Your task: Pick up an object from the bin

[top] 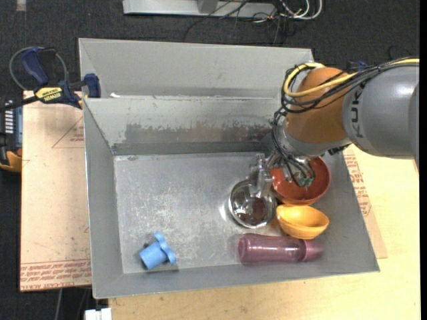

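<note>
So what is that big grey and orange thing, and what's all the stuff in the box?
That is a robot arm, reaching in from the right. Its job is picking one thing out of the grey metal bin. The camera looks down from above. At the arm's tip is its gripper, a pinching hand, low over a shiny round metal cup. Beside that lie a red-orange bowl, a yellow bowl and a dark pink plastic tube. A small blue plastic piece sits alone at the lower left. I can't tell whether the gripper holds anything.
</note>
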You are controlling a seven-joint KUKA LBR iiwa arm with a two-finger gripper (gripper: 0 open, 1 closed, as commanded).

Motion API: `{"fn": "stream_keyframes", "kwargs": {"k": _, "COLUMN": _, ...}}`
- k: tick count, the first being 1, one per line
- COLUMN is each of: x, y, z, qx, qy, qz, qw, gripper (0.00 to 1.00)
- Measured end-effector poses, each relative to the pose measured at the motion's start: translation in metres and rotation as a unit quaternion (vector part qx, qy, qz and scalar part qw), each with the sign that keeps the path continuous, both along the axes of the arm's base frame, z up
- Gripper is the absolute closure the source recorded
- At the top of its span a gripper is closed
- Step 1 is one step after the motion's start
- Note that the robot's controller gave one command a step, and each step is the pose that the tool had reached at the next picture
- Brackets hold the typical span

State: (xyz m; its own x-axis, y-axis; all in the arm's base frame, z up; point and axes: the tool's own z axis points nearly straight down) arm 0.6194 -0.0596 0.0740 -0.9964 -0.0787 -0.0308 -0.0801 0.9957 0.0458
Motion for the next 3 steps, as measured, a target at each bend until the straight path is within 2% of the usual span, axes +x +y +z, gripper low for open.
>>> {"fn": "stream_keyframes", "kwargs": {"k": 1, "x": 0.0, "y": 0.0, "z": 0.0, "qx": 0.0, "qy": 0.0, "qz": 0.0, "qw": 1.0, "gripper": 1.0}}
{"fn": "stream_keyframes", "kwargs": {"k": 2, "x": -0.019, "y": 0.008, "z": 0.098, "qx": 0.002, "qy": -0.0001, "qz": 0.002, "qw": 1.0, "gripper": 1.0}}
{"fn": "stream_keyframes", "kwargs": {"k": 3, "x": -0.011, "y": 0.001, "z": 0.011, "qx": 0.003, "qy": 0.0073, "qz": -0.008, "qw": 0.9999, "gripper": 1.0}}
